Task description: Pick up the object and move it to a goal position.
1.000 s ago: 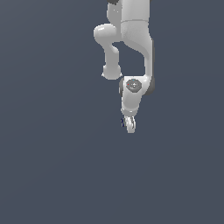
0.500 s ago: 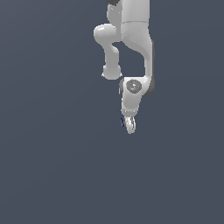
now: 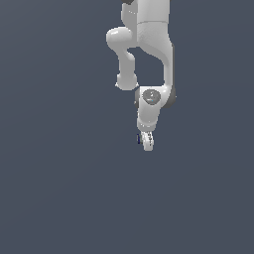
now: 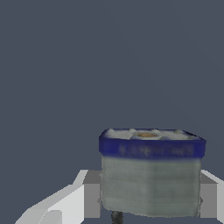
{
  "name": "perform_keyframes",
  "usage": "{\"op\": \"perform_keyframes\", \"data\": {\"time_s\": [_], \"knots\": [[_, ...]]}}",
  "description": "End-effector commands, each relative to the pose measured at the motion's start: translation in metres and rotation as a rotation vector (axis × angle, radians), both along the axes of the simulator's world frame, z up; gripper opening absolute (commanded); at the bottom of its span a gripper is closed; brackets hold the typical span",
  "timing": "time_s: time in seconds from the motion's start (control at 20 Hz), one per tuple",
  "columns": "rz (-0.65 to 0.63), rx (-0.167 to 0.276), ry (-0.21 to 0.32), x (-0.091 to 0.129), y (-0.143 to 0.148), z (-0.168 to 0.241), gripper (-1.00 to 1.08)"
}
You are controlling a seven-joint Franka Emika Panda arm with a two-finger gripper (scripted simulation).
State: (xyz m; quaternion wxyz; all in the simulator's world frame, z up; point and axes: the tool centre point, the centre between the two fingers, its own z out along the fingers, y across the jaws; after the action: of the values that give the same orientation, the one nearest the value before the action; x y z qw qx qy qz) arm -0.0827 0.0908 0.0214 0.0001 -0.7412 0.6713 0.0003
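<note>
Blue-rimmed object (image 4: 151,170) between pincer (image 4: 148,197) fingers

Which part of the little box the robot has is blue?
Only the band around the top of the object is blue; its sides are grey, pinched in the gripper.

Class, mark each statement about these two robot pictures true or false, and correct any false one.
1. The object sits between the gripper's fingers in the wrist view. True.
2. The object has a red band round its top. False: the band is dark blue.
3. In the exterior view the gripper points downward. True.
4. Several other items lie scattered on the surface. False: only the arm and the object show against plain dark grey.
5. In the exterior view the object looks larger than the gripper. False: only a tiny dark sliver shows beside it.
</note>
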Motion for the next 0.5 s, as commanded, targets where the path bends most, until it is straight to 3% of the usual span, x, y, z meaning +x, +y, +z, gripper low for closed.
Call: {"op": "perform_keyframes", "data": {"time_s": [0.0,0.45], "knots": [[0.000,0.000,-0.001,0.004,-0.003,0.009,-1.00],[-0.002,-0.001,-0.001,0.028,-0.022,0.067,-1.00]]}}
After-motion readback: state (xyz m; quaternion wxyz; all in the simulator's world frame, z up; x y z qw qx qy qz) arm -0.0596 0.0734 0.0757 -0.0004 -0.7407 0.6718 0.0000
